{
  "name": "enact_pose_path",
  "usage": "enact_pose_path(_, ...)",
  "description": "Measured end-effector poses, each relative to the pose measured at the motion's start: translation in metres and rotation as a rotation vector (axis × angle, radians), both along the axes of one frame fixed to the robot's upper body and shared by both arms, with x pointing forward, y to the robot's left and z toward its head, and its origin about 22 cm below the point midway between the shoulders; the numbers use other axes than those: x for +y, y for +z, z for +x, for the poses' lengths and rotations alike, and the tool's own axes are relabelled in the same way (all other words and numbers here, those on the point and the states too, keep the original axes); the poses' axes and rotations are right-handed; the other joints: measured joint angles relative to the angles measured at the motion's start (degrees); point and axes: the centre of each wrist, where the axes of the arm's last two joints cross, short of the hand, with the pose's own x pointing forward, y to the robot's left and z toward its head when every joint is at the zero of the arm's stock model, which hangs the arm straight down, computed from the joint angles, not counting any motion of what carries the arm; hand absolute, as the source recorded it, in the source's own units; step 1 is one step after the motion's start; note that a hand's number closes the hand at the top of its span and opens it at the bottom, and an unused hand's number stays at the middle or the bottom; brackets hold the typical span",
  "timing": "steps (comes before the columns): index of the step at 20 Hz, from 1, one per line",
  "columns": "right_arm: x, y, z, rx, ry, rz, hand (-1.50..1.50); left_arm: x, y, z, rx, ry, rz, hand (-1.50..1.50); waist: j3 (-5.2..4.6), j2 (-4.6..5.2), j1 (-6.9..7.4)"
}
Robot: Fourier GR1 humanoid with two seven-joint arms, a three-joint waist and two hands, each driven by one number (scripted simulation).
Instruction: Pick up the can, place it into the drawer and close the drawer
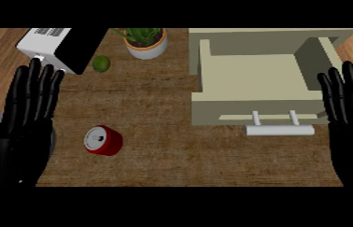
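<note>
A red can (103, 140) with a silver top stands on the brown counter, left of centre. The beige drawer (207, 81) is pulled open at the right, its inside bare, with a pale bar handle (280, 130) on its front. My left hand (29, 109) shows at the left edge, fingers straight and pointing up, resting a little left of the can and apart from it. My right hand (338, 104) is at the right edge beside the drawer's right wall, fingers straight, holding nothing.
A potted green plant (145, 41) in a white pot stands at the back centre. A small green fruit (101, 63) lies beside it. A white and black appliance (59, 46) fills the back left corner.
</note>
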Motion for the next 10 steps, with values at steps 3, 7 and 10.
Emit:
enact_pose_path(3,-0.003,0.000,0.005,0.010,-0.002,0.028,-1.50,0.004,0.000,-0.011,0.018,-0.007,-0.006,-1.50,-0.90,-0.80,0.23)
enact_pose_path(7,-0.006,-0.003,0.004,0.060,-0.033,0.052,-1.50,0.025,-0.011,-0.038,0.100,0.031,-0.021,-1.50,-1.45,-1.25,0.59)
enact_pose_path(10,-0.011,-0.013,0.000,0.180,-0.101,0.073,-1.50,0.040,-0.026,-0.050,0.265,0.118,-0.057,-1.50,-1.61,-1.36,0.85)
